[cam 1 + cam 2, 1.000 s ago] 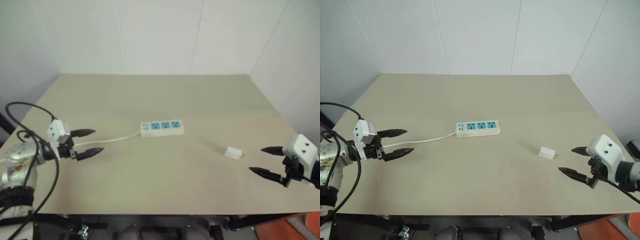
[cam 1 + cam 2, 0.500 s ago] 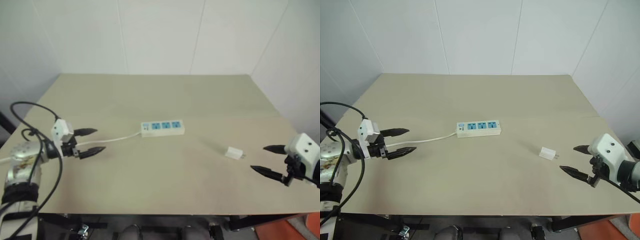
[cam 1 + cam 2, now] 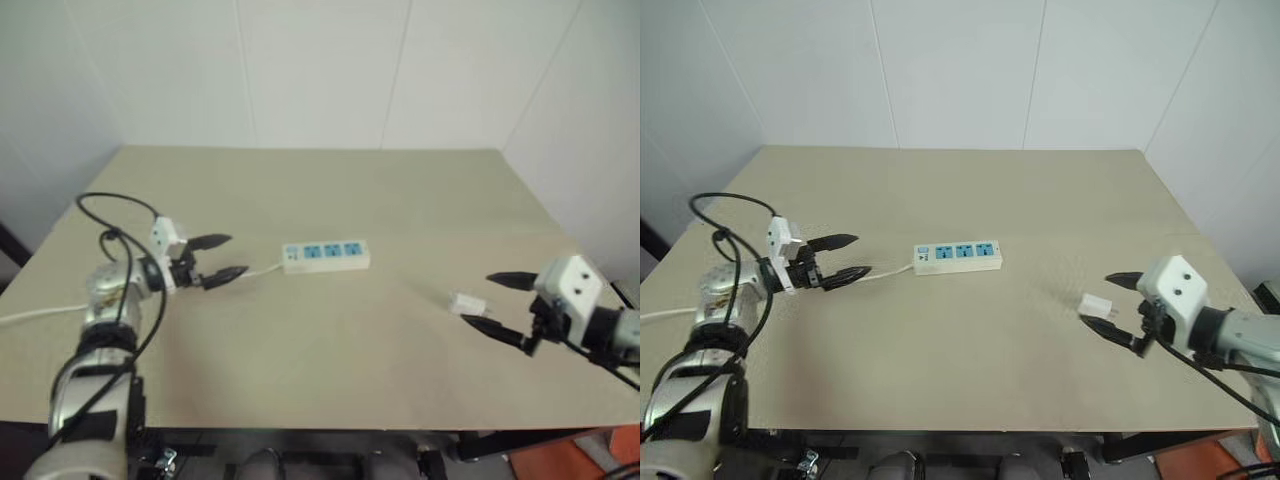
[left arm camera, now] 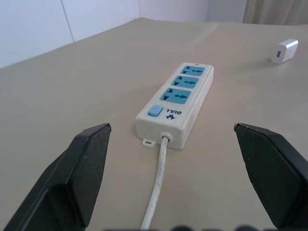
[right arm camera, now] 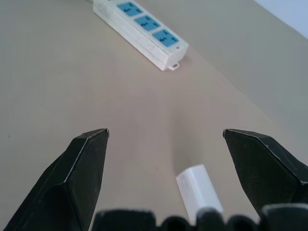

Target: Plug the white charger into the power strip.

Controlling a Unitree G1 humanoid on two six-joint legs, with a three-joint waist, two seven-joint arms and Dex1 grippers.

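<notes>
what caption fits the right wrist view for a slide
Open right gripper above the charger, with the power strip beyond.

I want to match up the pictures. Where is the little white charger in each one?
Left eye: white charger right of centre, between the right hand's fingers.
Right eye: same.
Left wrist: far corner.
Right wrist: near, between the fingers.
Shared landmark: the power strip.

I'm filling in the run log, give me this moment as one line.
stage: approach | left gripper: open, facing power strip cord end | right gripper: open, above white charger, not gripped | charger: unplugged, lying on table
</notes>
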